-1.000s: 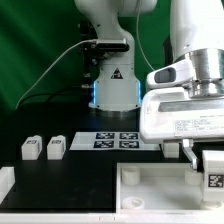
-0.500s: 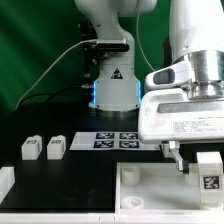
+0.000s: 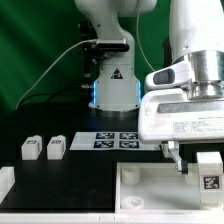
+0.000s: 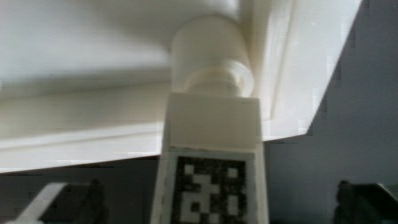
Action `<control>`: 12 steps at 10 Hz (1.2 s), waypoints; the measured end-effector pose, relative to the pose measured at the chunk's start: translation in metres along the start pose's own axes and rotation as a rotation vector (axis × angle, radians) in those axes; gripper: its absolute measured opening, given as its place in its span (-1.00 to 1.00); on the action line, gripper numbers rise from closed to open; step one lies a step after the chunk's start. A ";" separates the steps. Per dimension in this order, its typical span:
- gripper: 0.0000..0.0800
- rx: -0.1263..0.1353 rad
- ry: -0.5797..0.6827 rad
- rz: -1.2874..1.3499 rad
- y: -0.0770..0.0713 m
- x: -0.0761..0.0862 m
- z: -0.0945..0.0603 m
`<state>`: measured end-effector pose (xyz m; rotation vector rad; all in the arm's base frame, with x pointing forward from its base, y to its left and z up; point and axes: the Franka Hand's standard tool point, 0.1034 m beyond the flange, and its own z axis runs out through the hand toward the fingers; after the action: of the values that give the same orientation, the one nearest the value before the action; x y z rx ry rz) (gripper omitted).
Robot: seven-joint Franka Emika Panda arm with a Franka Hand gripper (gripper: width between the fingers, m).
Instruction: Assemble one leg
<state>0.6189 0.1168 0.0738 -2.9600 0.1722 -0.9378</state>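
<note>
A leg [image 3: 211, 174], a small white block with a black-and-white tag, stands at the near right corner of the large white panel [image 3: 150, 195]. In the wrist view the leg [image 4: 214, 140] points its rounded tip into the panel's corner [image 4: 89, 110]. My gripper [image 3: 203, 165] is open around the leg. In the wrist view the gripper [image 4: 214, 205] shows both dark fingers [image 4: 68, 200] standing clear of the leg's sides with gaps on both sides.
Two more legs [image 3: 31, 148] [image 3: 55, 147] lie on the black table at the exterior view's left. The marker board [image 3: 110, 140] lies before the arm's base [image 3: 112, 85]. A white part [image 3: 5, 186] sits at the near left edge.
A second ago the fingers were closer on the leg; they have since spread apart and the leg sits slightly lower. Nothing has moved in the last half second.
</note>
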 end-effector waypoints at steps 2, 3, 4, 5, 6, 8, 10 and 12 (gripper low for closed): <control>0.62 0.018 -0.054 0.016 -0.002 0.009 -0.013; 0.62 0.037 -0.118 0.034 -0.005 0.015 -0.023; 0.62 0.048 -0.140 0.047 -0.006 0.024 -0.031; 0.62 0.054 -0.184 0.059 -0.005 0.027 -0.031; 0.62 0.064 -0.332 0.070 -0.006 0.023 -0.028; 0.62 0.053 -0.512 0.075 0.004 0.026 -0.023; 0.62 0.025 -0.734 0.050 0.012 0.016 -0.021; 0.62 0.003 -0.762 0.054 0.014 0.018 -0.012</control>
<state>0.6254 0.1005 0.0931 -3.0361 0.2149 0.2278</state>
